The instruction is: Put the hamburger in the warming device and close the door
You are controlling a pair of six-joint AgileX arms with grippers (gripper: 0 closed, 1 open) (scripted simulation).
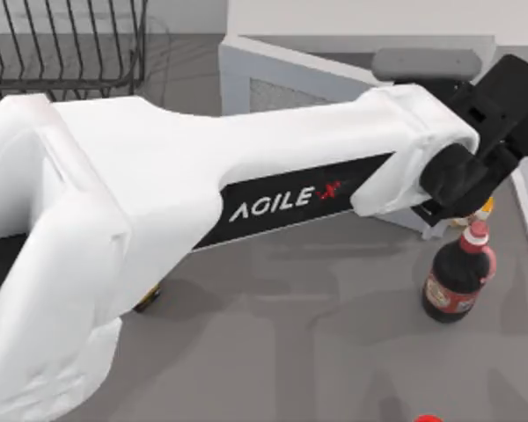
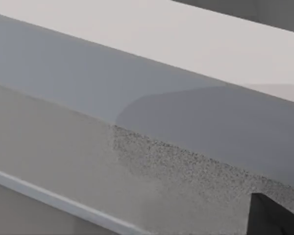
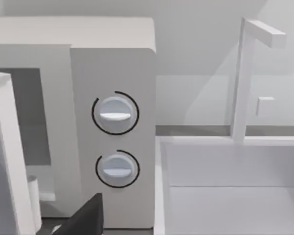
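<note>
The warming device (image 3: 112, 63) is a white box with two round dials, and its top (image 1: 361, 18) lies at the back of the table. Its door (image 1: 277, 79) stands swung out, speckled inner face showing, and its edge (image 3: 7, 161) crosses in front of the cavity. My left arm reaches across the table, its black wrist (image 1: 480, 132) over the door's free end. The left wrist view looks closely at the door's speckled face (image 2: 176, 161). A dark wedge (image 3: 83, 218) sits beside the door edge. The hamburger is hidden.
A dark cola bottle (image 1: 458, 281) with a red cap stands right of centre, an orange-topped item (image 1: 484, 211) just behind it. A red cap (image 1: 427, 418) peeks in at the front edge. A wire rack (image 1: 62, 44) is at the back left, a white basin (image 3: 225, 171) beside the microwave.
</note>
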